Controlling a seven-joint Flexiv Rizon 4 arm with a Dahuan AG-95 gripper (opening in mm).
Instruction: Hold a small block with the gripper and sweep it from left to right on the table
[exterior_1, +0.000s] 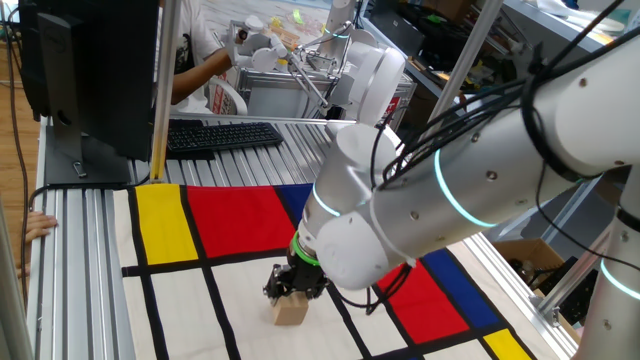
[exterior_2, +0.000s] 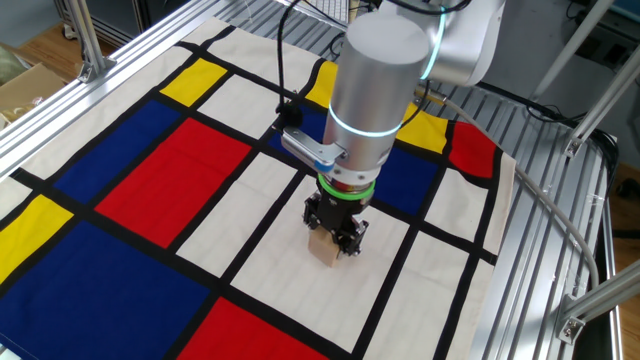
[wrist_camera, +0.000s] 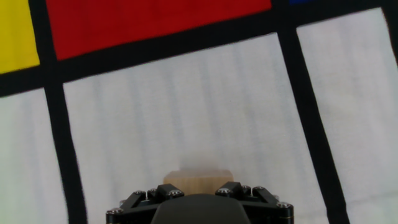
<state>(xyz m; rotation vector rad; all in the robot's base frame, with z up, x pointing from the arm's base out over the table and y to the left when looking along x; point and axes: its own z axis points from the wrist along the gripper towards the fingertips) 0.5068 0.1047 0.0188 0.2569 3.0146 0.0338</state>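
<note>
your pincer (exterior_2: 336, 228) is pointing straight down at lower centre of the frame, its fingers closing round the small block (exterior_2: 325, 249), which is sitting on a white panel of the worktop (exterior_2: 270, 215)

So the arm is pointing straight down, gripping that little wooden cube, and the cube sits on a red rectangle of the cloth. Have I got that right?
Nearly. The small block sits on a white rectangle of the table cloth, not a red one; the other fixed view shows it, with red patches only nearby. The rest holds: the gripper points straight down, closed around the block.
</note>
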